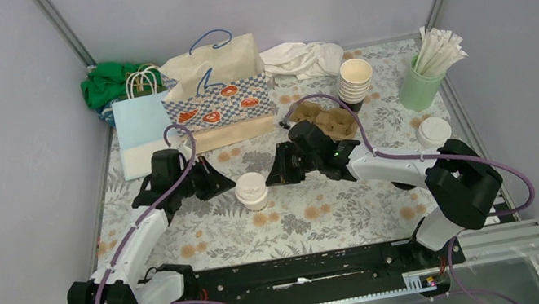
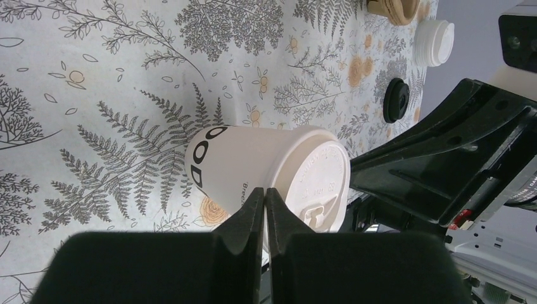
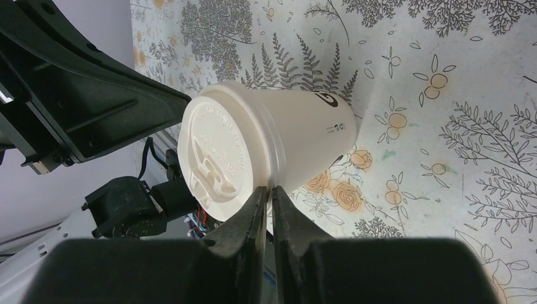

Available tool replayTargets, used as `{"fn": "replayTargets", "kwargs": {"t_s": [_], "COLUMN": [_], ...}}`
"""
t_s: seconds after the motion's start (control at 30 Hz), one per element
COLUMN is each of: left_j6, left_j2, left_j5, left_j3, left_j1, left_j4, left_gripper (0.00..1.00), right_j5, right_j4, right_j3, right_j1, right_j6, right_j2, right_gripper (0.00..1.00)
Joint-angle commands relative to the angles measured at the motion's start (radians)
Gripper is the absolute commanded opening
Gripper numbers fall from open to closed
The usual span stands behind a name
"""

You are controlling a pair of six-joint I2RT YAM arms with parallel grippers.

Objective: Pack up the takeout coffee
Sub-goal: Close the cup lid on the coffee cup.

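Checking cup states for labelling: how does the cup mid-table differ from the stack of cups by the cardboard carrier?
The mid-table cup is lidded; the stack is lidless, its top mouth open. The mid-table cup stands alone; the stack nests several. The stack sits further back, beside the cardboard carrier. Both stand upright on the floral cloth.

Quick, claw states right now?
Left claw: closed at the white-lidded cream paper cup; grip cannot be told.
Right claw: closed at the same cup; grip cannot be told.

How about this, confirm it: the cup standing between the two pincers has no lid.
Wrong on the lid. The cup standing between the left pincer and the right pincer has a white lid on, as the top view shows.
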Motion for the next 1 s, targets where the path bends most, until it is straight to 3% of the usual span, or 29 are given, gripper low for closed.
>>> {"fn": "replayTargets", "kwargs": {"t_s": [0.0, 0.5, 0.97], "left_j6": [0.002, -0.03, 0.073], "left_j2": [0.038, 0.011, 0.017], "left_j5": [-0.041, -0.121, -0.261], "left_j3": [-0.012, -0.022, 0.255], "left_j1": [-0.041, -0.072, -0.062], "left_j4": [-0.032, -0.026, -0.224], "left_gripper": [0.05, 0.04, 0.21], "right_j5": [-0.005, 0.01, 0.063], "right_j4": [-0.01, -0.003, -0.143], "right_j3": [0.015, -0.042, 0.124], "right_j1": [-0.002, -0.002, -0.003], "right_j6": [-0.011, -0.012, -0.08], "right_j2": [0.037, 0.031, -0.034], "right_gripper": [0.13, 0.14, 0.18]}}
